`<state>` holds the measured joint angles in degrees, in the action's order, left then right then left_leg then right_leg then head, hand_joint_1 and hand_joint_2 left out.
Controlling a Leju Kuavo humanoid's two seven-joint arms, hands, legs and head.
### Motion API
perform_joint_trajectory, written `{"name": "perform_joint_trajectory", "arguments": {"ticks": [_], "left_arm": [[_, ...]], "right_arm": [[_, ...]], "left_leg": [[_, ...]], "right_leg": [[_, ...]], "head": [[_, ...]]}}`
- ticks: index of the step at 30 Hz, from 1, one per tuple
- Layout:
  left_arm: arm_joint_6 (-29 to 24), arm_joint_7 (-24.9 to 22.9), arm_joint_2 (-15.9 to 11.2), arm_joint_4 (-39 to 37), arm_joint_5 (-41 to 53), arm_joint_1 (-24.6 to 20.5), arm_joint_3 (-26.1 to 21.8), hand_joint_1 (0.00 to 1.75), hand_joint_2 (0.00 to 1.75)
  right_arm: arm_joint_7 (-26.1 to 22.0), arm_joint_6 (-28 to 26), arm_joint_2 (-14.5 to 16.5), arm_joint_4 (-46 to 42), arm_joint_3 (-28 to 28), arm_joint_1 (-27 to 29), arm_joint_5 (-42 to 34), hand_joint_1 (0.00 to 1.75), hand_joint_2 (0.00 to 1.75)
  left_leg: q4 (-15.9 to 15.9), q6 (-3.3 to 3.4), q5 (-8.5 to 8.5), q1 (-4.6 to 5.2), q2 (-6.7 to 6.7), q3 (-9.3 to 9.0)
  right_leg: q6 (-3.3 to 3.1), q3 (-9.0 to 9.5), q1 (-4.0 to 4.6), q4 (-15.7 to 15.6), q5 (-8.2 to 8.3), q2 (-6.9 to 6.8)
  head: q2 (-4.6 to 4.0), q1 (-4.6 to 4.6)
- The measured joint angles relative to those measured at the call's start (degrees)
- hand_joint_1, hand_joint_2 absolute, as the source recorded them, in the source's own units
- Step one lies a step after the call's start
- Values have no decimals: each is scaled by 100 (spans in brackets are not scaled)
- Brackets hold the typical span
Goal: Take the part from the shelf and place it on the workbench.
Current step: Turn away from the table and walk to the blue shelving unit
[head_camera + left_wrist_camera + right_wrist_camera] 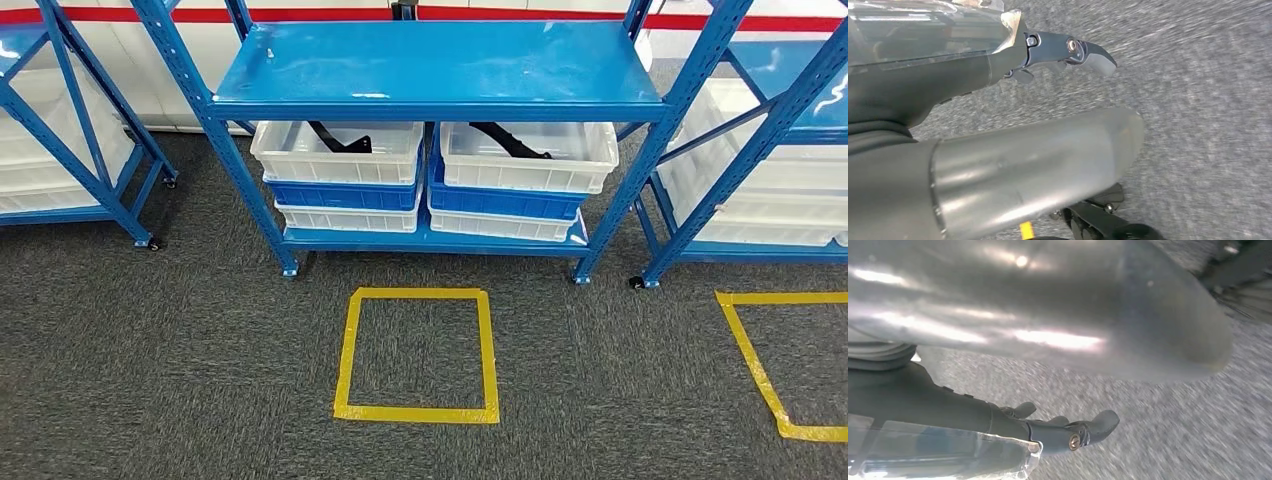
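Note:
A blue metal shelf (430, 105) stands ahead of me in the head view. On its lower level, two white bins sit on stacked blue and white bins. A black part (340, 138) lies in the left white bin (335, 165), and another black part (512, 140) lies in the right white bin (530, 168). My left hand (1013, 150) hangs over grey carpet with its fingers (1078, 50) apart from the thumb, holding nothing. My right hand (1048, 340) also hangs over carpet, its fingers (1083, 429) extended and empty. Both hands are far from the shelf.
A yellow tape square (418, 410) marks the carpet in front of the shelf, and part of a second one (760, 380) lies to the right. More blue shelves with white bins stand at the left (70, 150) and right (760, 160).

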<state>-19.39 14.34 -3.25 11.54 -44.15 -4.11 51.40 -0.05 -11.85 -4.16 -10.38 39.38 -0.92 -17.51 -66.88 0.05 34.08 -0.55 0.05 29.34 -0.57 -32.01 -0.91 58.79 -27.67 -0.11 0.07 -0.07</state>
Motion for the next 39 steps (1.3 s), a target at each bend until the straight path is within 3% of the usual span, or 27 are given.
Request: {"name": "perform_joint_trajectory", "arguments": {"ticks": [2,4,5,8,9,10,13,15,17,19,20,21,22,23,24,25,27,30,36,39], "left_arm": [[0,-1,1,0,3,3,1,0,0],[0,-3,0,0,3,17,2,0,0],[0,-4,-2,0,3,22,3,0,0],[0,-5,-24,-7,3,31,3,0,0],[0,-7,-31,-10,5,33,4,0,0],[-2,-8,-39,-12,8,36,4,0,0],[-5,-9,-38,-8,15,37,4,0,0],[-6,-9,-37,-4,21,28,3,0,0],[-6,-9,-40,-4,25,20,3,0,0],[-18,-9,-31,-4,30,28,4,0,0],[-36,-8,-25,-4,36,33,5,0,0],[-67,-7,-18,-4,49,36,5,0,0],[-99,-5,-14,-7,65,36,5,0,0],[-125,-3,-14,-10,79,34,5,0,0],[-148,-5,-14,-13,91,30,5,0,0],[-157,-9,-15,-15,97,27,6,0,0],[-167,-31,-16,-15,101,23,7,0,0],[-148,-83,-12,-14,103,17,11,0,0],[-133,-94,-11,-13,104,13,19,0,0],[-137,-94,-6,-13,104,13,22,0,0]], "right_arm": [[-4,0,-5,0,-1,-7,0,0,0],[-6,0,-3,0,-1,6,0,0,0],[-6,0,-1,0,0,15,0,0,0],[-9,0,19,0,0,18,-2,0,0],[-11,0,26,-1,-1,7,-3,0,0],[-13,0,34,-1,-1,-2,-3,0,0],[-16,0,31,-2,1,-9,-4,0,0],[-18,2,32,-2,1,-23,-4,0,0],[-18,4,35,-2,1,-40,-3,0,0],[-9,4,33,-2,1,-25,-4,0,0],[-3,4,31,-1,1,-10,-5,0,0],[3,4,29,-1,1,3,-6,0,0],[10,5,27,1,1,20,-7,0,0],[13,9,27,1,1,24,-7,0,0],[19,17,26,1,1,20,-4,0,0],[23,26,26,1,1,16,-3,0,0],[28,40,30,0,1,-3,0,0,0],[29,42,32,0,1,-24,1,0,0],[29,17,26,0,1,-33,14,0,0],[29,-9,27,0,3,-35,21,0,0]], "left_leg": [[-657,-45,296,-6,-2,566],[-785,-59,473,-6,-3,923],[-595,-44,351,-4,-3,972],[327,94,-544,42,-20,899],[502,137,-726,65,-33,868],[599,175,-809,83,-51,849],[745,254,-803,64,-68,603],[802,292,-764,39,-60,418],[813,314,-681,37,-59,338],[814,308,-575,31,-80,222],[813,297,-520,26,-96,144],[813,278,-459,19,-109,60],[812,250,-398,19,-117,1],[806,220,-333,24,-121,-60],[811,179,-269,33,-120,-96],[806,140,-236,45,-118,-139],[823,169,-197,60,-98,-181],[892,298,-187,66,-58,-218],[984,249,-157,60,-23,-265],[993,133,-155,47,-24,-268]], "right_leg": [[-36,104,3,-11,-98,30],[-30,248,8,-12,-221,60],[-22,333,12,-13,-286,68],[25,527,34,-26,-489,92],[55,565,45,-53,-546,102],[96,621,58,-49,-565,110],[209,726,76,107,-532,100],[227,419,73,637,-585,84],[221,-112,59,1300,-810,77],[212,-462,36,1465,-1067,74],[245,-523,22,1310,-1062,72],[324,-524,9,1009,-899,67],[420,-492,0,679,-582,52],[467,-463,-6,399,-295,20],[457,-421,9,212,-40,-6],[393,-391,14,135,120,-28],[299,-313,7,96,199,-31],[281,-274,-1,79,205,-8],[199,-268,23,75,150,6],[182,-264,37,77,141,6]], "head": [[0,-10],[0,-13],[0,-13],[0,-13],[0,-11],[0,-9],[-1,-4],[-1,14],[0,28],[0,31],[0,31],[0,33],[0,33],[0,31],[0,28],[0,22],[0,14],[0,-3],[0,-6],[0,-4]]}}
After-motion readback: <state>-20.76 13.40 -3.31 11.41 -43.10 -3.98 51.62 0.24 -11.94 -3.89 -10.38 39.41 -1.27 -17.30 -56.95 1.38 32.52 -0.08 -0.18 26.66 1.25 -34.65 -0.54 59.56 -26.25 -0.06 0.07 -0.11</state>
